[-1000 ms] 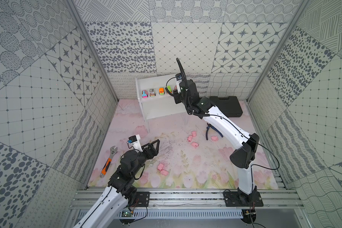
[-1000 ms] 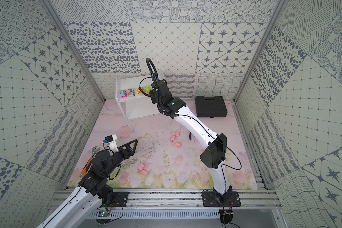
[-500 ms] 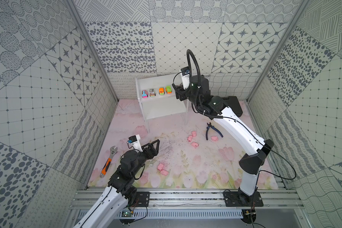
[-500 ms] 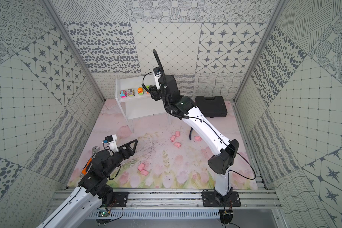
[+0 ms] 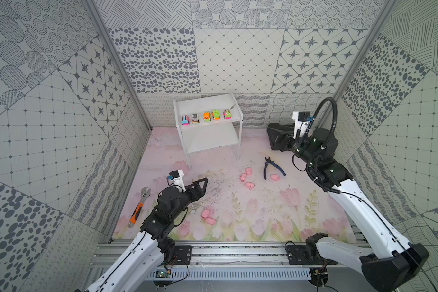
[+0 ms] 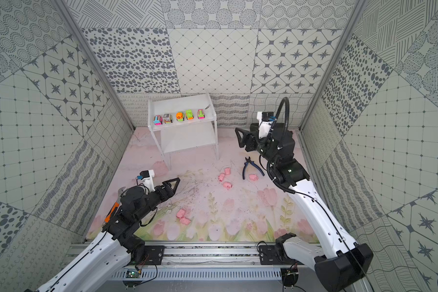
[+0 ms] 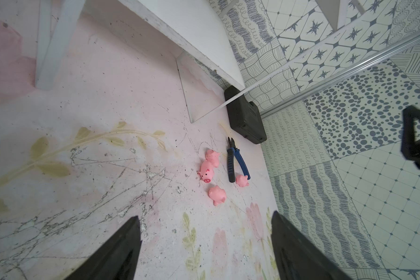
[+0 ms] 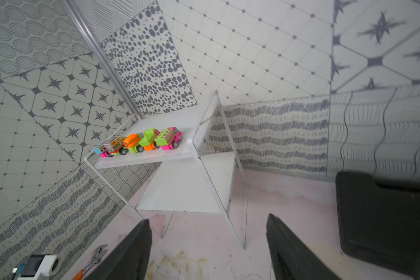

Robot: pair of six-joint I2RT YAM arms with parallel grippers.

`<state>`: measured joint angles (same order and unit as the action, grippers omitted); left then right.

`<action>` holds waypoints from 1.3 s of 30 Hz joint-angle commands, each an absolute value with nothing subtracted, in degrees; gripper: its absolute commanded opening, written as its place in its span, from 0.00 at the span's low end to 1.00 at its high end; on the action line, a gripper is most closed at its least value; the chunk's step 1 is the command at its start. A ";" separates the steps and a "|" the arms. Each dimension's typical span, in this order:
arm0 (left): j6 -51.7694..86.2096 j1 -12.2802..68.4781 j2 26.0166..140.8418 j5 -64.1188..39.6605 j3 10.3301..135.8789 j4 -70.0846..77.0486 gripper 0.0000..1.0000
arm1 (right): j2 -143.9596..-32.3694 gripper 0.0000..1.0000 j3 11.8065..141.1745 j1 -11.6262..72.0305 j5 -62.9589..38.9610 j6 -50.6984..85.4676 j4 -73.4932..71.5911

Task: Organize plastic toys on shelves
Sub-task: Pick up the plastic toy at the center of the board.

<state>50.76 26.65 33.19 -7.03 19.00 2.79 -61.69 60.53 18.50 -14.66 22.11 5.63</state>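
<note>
Five bright plastic toy cars point(image 8: 141, 141) are sitting on the white two-tier rack point(image 8: 184, 189), ahead of the empty, wide-open right gripper point(image 8: 207, 218). Pigs seem next: small pink plastic pigs point(image 7: 207, 169) are lying ahead of the equally open, empty left gripper point(image 7: 205, 215), calling for a reach down.

In both top views we look steeply down from high above the near edge of the floral mat point(image 5: 238, 207), sharing the whole scene. Our left wrist camera skims low across the mat toward the black case point(image 7: 245, 116). Our right wrist camera faces the shelves point(image 8: 184, 189) from nearby and also shows that case.
</note>
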 commanded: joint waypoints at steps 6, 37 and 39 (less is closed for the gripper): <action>58.82 26.98 37.16 -13.14 25.54 -16.79 0.85 | -55.19 0.76 33.30 17.93 -33.05 37.43 -6.43; 68.80 42.71 68.00 1.32 38.79 -45.85 0.55 | -66.09 0.75 32.87 21.36 -39.29 24.92 -1.80; 65.81 42.63 70.83 2.15 40.26 -45.12 0.55 | -66.02 0.75 32.96 21.44 -39.21 24.91 -1.43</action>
<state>68.14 42.19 65.56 -2.79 37.82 -45.23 -65.78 31.38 20.99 -38.50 26.11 0.60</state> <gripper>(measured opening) 0.552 0.745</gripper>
